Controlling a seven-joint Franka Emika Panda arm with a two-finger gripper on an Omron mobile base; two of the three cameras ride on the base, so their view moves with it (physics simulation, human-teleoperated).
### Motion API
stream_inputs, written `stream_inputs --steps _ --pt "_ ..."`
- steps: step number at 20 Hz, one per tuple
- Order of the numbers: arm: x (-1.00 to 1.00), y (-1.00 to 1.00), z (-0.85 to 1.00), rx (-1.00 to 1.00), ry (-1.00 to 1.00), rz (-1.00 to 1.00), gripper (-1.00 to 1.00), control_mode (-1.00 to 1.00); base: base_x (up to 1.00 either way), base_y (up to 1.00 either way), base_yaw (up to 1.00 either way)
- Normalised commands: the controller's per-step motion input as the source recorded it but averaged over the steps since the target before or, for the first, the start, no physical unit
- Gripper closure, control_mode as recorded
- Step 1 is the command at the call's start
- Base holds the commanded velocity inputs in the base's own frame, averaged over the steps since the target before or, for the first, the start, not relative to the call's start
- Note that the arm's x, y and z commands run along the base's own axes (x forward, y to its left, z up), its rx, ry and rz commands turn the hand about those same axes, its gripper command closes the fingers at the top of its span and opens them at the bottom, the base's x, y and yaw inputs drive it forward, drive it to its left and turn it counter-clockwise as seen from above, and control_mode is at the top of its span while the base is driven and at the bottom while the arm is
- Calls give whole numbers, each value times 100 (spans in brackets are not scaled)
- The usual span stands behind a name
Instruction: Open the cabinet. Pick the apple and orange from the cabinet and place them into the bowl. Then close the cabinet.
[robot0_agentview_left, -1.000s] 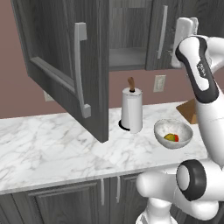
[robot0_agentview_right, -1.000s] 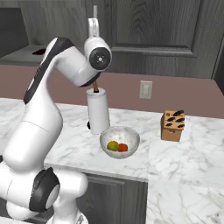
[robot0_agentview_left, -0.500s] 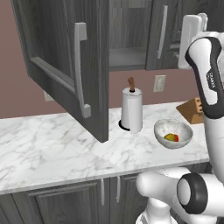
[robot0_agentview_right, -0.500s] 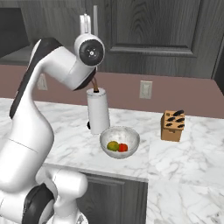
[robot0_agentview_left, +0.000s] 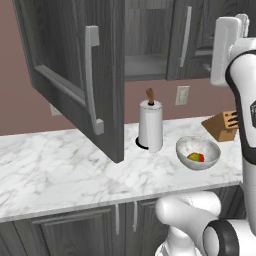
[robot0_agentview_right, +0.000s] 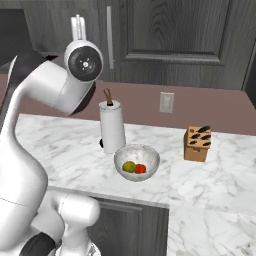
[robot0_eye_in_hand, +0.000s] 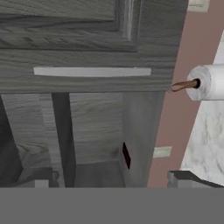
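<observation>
Fruit in bowl (robot0_agentview_left: 198, 151), lower right on desk (robot0_agentview_left: 60, 170). Cabinet (robot0_agentview_left: 75, 75) door open, upper left. Tool (robot0_eye_in_hand: 113, 181) spread, empty. Next: push door's outer face w/ steady sweep, shut flush.

White Franka arm (robot0_agentview_right: 47, 95) with dark joints on a rounded white base (robot0_agentview_left: 192, 220)

The arm's links are smooth, glossy white shells with rounded, tube-like forms, and bands of dark grey to black show where one link meets the next. In the right base view a round joint cap (robot0_agentview_right: 84, 61) faces the camera: a dark disc ringed in pale grey, with a small light mark at its centre. A black section runs along the upper back of the link beside it. In the left base view the forearm carries small dark lettering near the picture's right edge, too small to read, and the flat white hand block (robot0_agentview_left: 225, 47) is box-shaped with rounded edges.
</observation>
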Motion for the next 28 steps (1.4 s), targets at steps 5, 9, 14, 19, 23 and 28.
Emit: stream_inputs --steps 5,9,14,19,23,28 --pt "-59 21 0 0 0 0 -100 -100 0 0 0" --pt "-56 20 3 0 0 0 -100 -100 0 0 0" --pt "-65 17 3 0 -2 0 -100 -100 0 0 0" --pt "-70 13 1 0 -3 0 -100 -100 0 0 0" --pt "-69 16 0 0 0 0 -100 -100 0 0 0" --pt "-68 21 0 0 -1 0 -100 -100 0 0 0"
